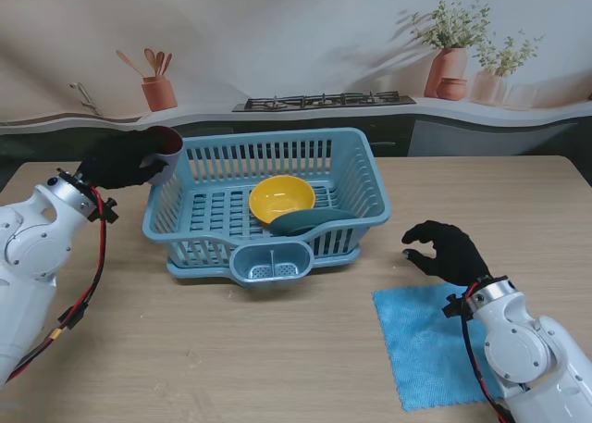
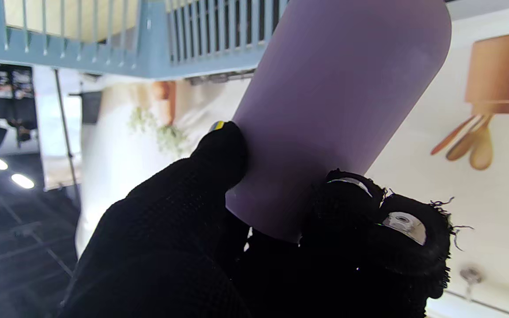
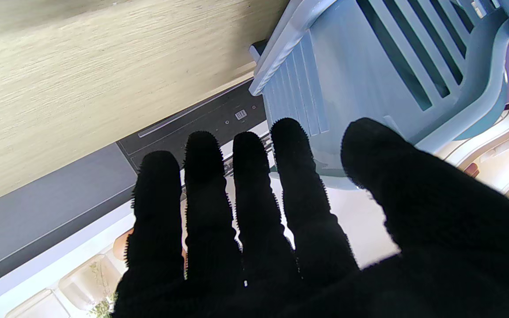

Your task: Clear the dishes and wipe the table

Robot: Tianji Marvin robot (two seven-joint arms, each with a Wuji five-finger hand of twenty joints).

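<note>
From the stand, the left hand point(image 1: 125, 159) is wrapped round a purple cup point(image 1: 168, 145), holding it off the worktop point(image 1: 277, 340) at the far left corner of the blue dish rack point(image 1: 268, 205). Inside the rack, to the right of that hand, sit a yellow bowl point(image 1: 281, 197) and a dark green dish point(image 1: 310, 221) touching it. The right hand point(image 1: 446, 249) hovers with fingers apart, gripping nothing, just beyond the far edge of a blue cloth point(image 1: 435, 344) lying flat on the worktop.

The left wrist view adds the grip itself: thumb point(image 2: 219, 150) on one side of the cup point(image 2: 325, 110), fingertips point(image 2: 351, 198) on the other, near its rim, the rack's rim point(image 2: 157, 62) just beyond.

The right wrist view shows four straight fingers point(image 3: 254, 185) held slightly apart, the thumb point(image 3: 382, 154) wide, and the rack's wall point(image 3: 351, 88) ahead; the cloth is out of sight here.
</note>
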